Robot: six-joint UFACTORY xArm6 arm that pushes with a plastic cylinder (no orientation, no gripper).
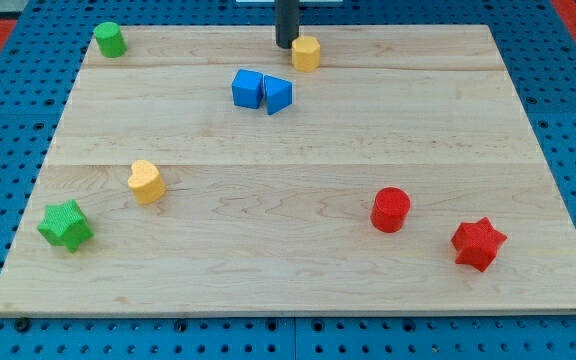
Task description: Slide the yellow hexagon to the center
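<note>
Jaws are not part of my rig, so no open or closed state applies; my tip (286,45) sits at the far edge of the tabletop (298,270), just left of the yellow hexagon (306,53) and touching or nearly touching it.

From my remote seat, the yellow hexagon lies at the far edge, slightly right of the middle line, well apart from the tabletop's center. Near of it and a little left, a blue cube (247,88) and a blue triangular block (277,95) sit pressed together. A green cylinder (110,40) stands in the far left corner. On the left side, a yellow heart (146,182) lies just far-right of a green star (65,225). On the near right, a red cylinder (390,210) stands beside a red star (478,243).
</note>
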